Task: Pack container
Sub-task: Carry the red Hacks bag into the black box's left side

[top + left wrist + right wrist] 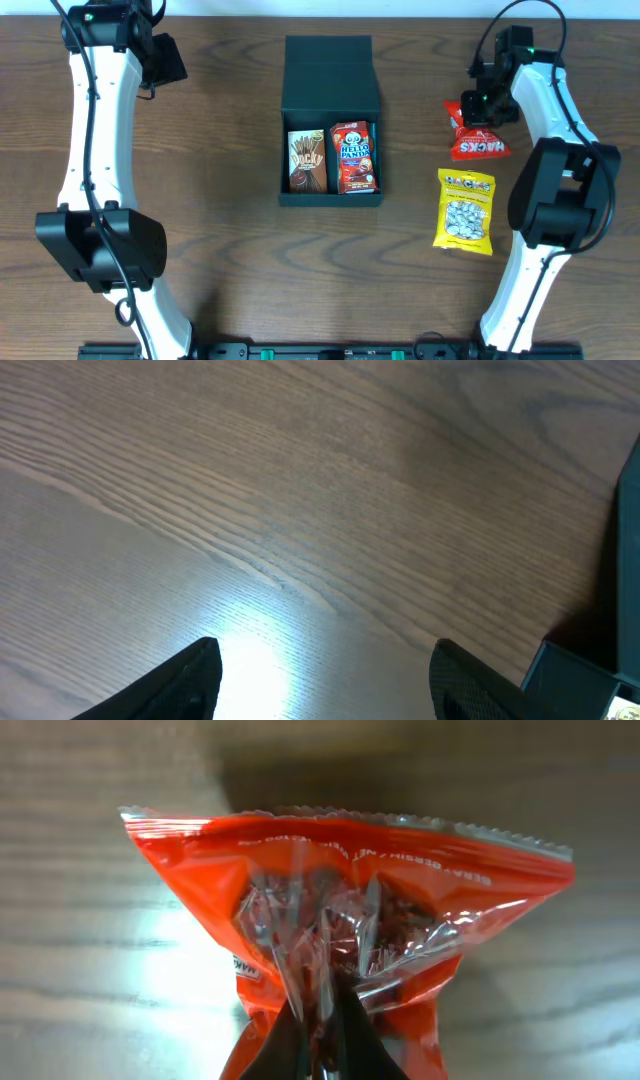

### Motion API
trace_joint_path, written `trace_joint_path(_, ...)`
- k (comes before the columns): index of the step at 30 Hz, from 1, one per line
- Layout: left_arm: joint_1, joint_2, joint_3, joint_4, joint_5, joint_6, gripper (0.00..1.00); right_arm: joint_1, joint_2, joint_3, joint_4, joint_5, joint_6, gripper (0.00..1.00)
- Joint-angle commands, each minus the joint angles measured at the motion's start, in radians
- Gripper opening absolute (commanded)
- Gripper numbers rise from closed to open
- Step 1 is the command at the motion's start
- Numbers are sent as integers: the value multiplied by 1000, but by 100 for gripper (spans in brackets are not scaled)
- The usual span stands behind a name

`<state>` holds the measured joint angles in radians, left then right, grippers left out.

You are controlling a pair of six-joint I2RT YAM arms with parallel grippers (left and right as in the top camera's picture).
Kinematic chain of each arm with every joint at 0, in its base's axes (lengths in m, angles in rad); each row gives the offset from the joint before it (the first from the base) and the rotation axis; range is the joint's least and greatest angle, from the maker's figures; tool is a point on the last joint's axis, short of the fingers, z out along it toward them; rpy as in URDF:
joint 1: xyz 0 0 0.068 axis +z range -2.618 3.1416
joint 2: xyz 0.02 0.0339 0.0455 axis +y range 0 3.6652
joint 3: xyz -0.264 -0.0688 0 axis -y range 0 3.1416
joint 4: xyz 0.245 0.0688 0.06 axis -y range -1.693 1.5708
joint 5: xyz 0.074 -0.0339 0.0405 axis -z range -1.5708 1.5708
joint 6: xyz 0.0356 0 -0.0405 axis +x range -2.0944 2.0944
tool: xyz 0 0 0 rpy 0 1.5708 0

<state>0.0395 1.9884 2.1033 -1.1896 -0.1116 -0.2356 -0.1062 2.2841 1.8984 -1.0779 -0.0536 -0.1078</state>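
The dark container (330,75) sits open at the table's middle, its flap lid lying back. Inside stand a brown Pocky pack (307,162) and a red Hello Panda pack (353,157). My right gripper (478,108) is shut on the red Hacks snack bag (476,143) at the far right; in the right wrist view the fingers (322,1025) pinch the bag's crinkled plastic (340,870). My left gripper (165,62) is open and empty at the far left, above bare wood (323,660), with the container's corner (570,675) at its right.
A yellow Hacks bag (465,210) lies flat on the table right of the container, below the red bag. Both arm bases stand at the table's front edge.
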Motion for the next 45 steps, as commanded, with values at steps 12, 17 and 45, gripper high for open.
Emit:
trace_joint_path(12, 6, 6, 1, 14, 9, -4, 68, 280, -74, 466, -337, -191, 86, 1)
trace_joint_path(17, 6, 6, 1, 0, 9, -4, 68, 443, -100, 475, -344, -191, 208, 1)
trace_joint_path(45, 6, 6, 1, -10, 34, -3, 68, 794, -72, 113, -85, 178, 854, 2)
